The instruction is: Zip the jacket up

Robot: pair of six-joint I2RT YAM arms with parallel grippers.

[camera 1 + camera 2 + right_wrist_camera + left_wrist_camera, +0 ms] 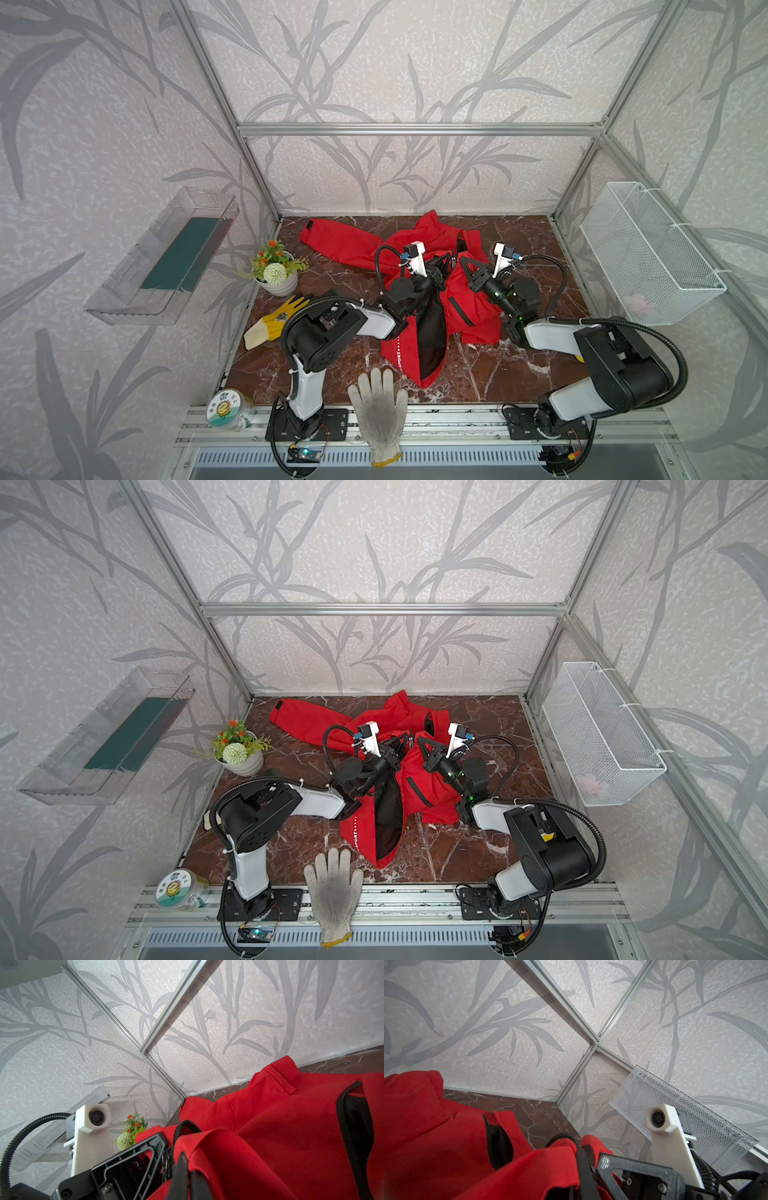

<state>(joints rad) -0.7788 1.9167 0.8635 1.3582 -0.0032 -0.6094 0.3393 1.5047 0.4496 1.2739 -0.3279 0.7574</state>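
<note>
One jacket (469,299), two gloves: white glove (380,409) at 6 o'clock, yellow glove (276,318) at 8; one potted plant (276,268) at 9. Jacket is red, crumpled on the table (332,299) from centre toward 12, front unzipped, black lining showing, one sleeve out to 10. My left gripper (446,262) and right gripper (463,262), close together, each pinch its zipper edges tight.

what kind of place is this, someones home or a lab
Most likely a robot test cell dressed to look homely: an aluminium frame holds leaf-pattern wallpaper panels, two robot arms are bolted to a rail along the marble-look tabletop, and a potted plant serves as decoration.
</note>
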